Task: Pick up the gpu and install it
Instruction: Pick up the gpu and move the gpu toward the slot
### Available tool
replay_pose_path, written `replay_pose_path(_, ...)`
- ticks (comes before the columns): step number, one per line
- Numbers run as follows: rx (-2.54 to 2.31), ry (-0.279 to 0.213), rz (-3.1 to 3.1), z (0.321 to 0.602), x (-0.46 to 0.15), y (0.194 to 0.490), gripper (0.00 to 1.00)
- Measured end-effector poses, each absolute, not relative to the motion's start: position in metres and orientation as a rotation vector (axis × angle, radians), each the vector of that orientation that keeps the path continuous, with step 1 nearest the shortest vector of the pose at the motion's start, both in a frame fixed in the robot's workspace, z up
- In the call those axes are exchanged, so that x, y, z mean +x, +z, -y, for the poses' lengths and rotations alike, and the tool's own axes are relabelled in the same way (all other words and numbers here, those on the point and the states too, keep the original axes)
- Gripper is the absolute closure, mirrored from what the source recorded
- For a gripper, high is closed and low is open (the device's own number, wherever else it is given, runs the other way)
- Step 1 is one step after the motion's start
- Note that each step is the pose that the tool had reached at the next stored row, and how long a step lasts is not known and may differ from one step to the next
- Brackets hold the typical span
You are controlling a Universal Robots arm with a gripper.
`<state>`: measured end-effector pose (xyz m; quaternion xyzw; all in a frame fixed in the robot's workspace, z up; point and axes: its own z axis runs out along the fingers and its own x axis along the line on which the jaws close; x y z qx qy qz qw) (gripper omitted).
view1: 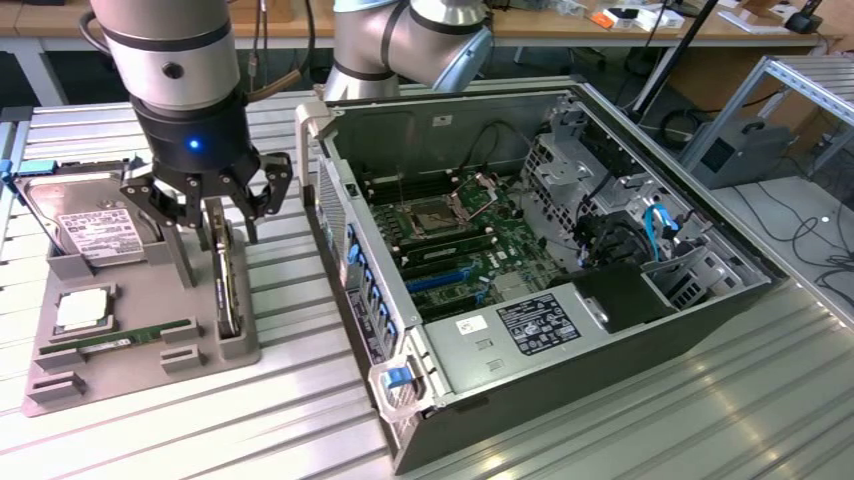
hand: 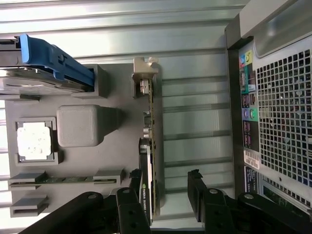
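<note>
As we look across the exterior view from its left, the hard drive (view1: 88, 228) comes first. It leans in the far end of a gray holder (view1: 140, 375), off to the exterior view's left of the pincer (view1: 211, 228). Nearer the camera than the pincer, on that same side, a square processor chip (view1: 80, 310) sits in its pocket, and a green memory stick (view1: 118, 342) lies in a slot in front of it.

We see the pincer hanging straight down over the holder on the silver-gray arm (view1: 180, 90) with its fingers spread wide, pinching nothing. Right below it stands the graphics card (view1: 230, 295), on edge in its slot along the holder's side towards the exterior view's right.

From the wrist view, the graphics card (hand: 152, 141) runs lengthwise into the gap of the pincer (hand: 165, 178), much closer to one finger than the other. We cannot tell whether it touches that finger.

To the exterior view's right of the pincer, just beside the holder, the open computer case (view1: 534, 250) lies on its side with its board bare. Everything rests on the ribbed metal surface (view1: 694, 420).
</note>
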<state>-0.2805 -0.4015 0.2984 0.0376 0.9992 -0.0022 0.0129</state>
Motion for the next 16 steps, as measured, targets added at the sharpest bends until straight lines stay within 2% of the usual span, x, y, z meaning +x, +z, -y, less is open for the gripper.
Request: replay_pose_path(16, 0.117, -0.007, -3.114, 0.4015, -0.2805, 0.294, 0.5)
